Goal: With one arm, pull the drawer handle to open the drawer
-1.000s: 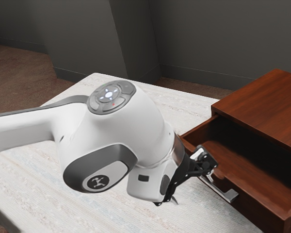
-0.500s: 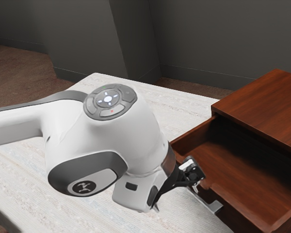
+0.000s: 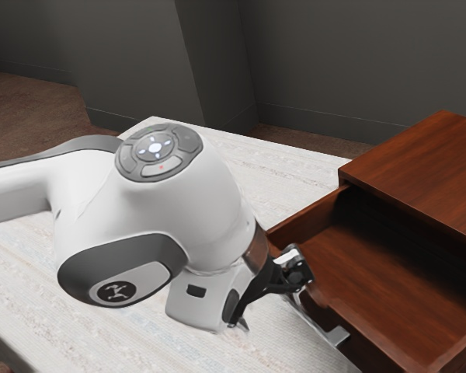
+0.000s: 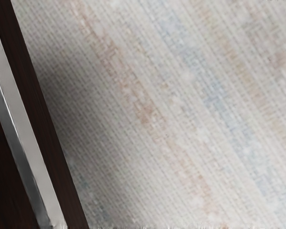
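The black gripper (image 3: 293, 277) sits at the front of the drawer (image 3: 377, 284), right against the metal handle (image 3: 321, 327). The white arm (image 3: 151, 225) covers part of it, so it cannot be told whether the claw is clenched or released. The handle is a pale silver bar mounted on the drawer's dark reddish-brown front. The drawer stands pulled well out from the wooden cabinet (image 3: 419, 167), and its interior is bare. The cabinet rests on a pale woven surface (image 3: 295, 167) at the exterior view's right.

Reddish wooden drawer (image 3: 380, 280) open, silver handle (image 3: 334, 335)
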